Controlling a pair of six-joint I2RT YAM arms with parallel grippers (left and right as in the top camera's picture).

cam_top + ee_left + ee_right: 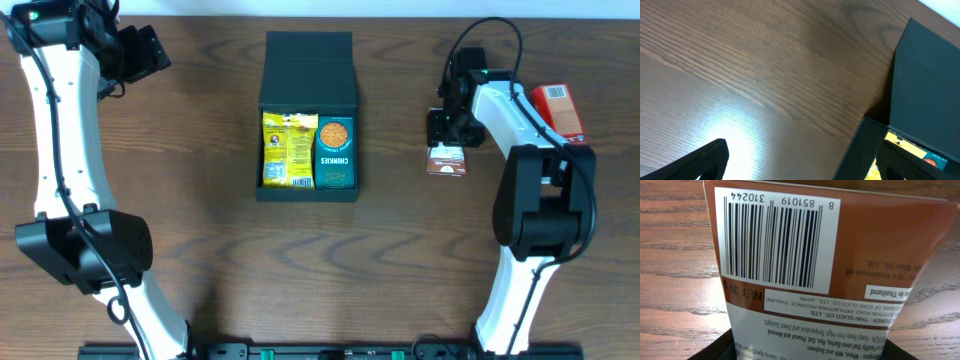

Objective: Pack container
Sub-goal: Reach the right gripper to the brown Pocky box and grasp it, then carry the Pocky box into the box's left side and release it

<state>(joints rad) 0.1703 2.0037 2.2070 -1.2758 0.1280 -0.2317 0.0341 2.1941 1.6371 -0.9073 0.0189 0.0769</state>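
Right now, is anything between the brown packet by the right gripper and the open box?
Nothing visible. Bare table lies between the brown packet and the container, whose lid is folded back. A yellow packet and a teal packet lie inside.

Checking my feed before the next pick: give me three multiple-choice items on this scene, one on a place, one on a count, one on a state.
1. Where is the red carton?
A) in the box
B) on the lid
C) on the table, right of the box

2. How many packets lie in the box?
A) two
B) one
C) four

3. The lid is:
A) shut
B) open
C) torn off

Answers: 1 C, it sits on the wood at far right; 2 A, a yellow packet and a teal packet lie side by side; 3 B, it is folded back with the contents showing.
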